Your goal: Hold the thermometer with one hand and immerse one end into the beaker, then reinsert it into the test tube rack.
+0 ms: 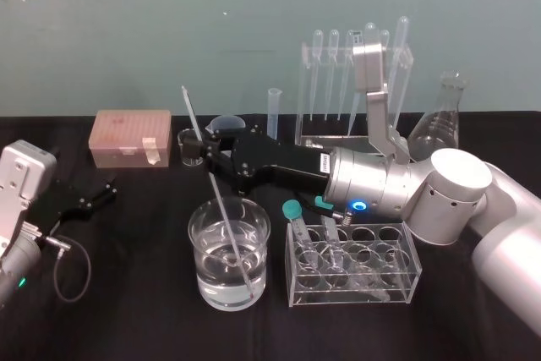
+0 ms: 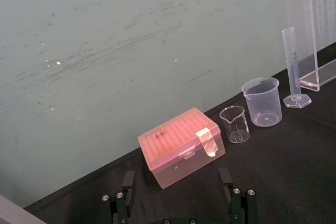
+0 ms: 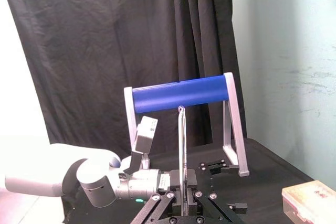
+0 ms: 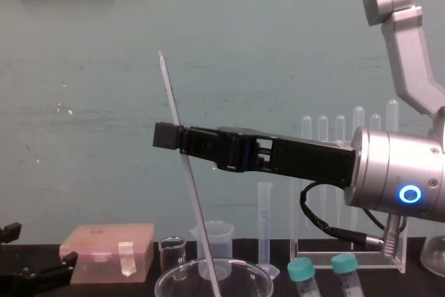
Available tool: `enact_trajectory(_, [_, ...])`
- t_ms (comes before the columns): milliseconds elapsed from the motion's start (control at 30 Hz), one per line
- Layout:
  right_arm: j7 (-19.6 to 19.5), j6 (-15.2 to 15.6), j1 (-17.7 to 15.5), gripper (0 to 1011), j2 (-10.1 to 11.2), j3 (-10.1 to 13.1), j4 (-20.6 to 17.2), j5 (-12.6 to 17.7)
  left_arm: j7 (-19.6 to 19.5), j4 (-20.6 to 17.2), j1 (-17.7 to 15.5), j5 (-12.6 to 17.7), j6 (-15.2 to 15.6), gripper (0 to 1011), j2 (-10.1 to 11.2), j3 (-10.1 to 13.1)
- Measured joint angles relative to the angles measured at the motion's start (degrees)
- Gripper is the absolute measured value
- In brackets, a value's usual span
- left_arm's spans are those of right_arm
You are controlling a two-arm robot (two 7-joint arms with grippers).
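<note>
My right gripper (image 1: 210, 161) reaches in from the right and is shut on the thermometer (image 1: 221, 209), a long thin glass rod held tilted. The rod's lower end is in the water inside the wide glass beaker (image 1: 229, 253), and its pointed top leans back and left. In the chest view the thermometer (image 4: 182, 151) runs from the gripper (image 4: 174, 137) down past the beaker rim (image 4: 212, 270). The right wrist view shows the rod (image 3: 182, 145) rising from between the fingers. The test tube rack (image 1: 303, 95), tall and clear with pipettes, stands behind. My left gripper (image 1: 100, 194) rests open at the far left.
A pink lidded box (image 1: 131, 137), a tiny glass beaker (image 1: 190, 148), a plastic beaker (image 2: 262, 102) and a graduated cylinder (image 1: 274, 112) line the back. A low clear tube rack (image 1: 355, 264) with teal-capped tubes sits right of the beaker. A conical flask (image 1: 444, 120) stands back right.
</note>
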Motion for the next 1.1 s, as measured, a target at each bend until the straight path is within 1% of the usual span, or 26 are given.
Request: enact_trajectory(1100, [0.0, 0.1, 0.0, 58, 0.2, 0.0, -0.3, 0.0, 0.0, 0.0, 0.0, 0.0, 0.0, 1008, 0.0, 0.0])
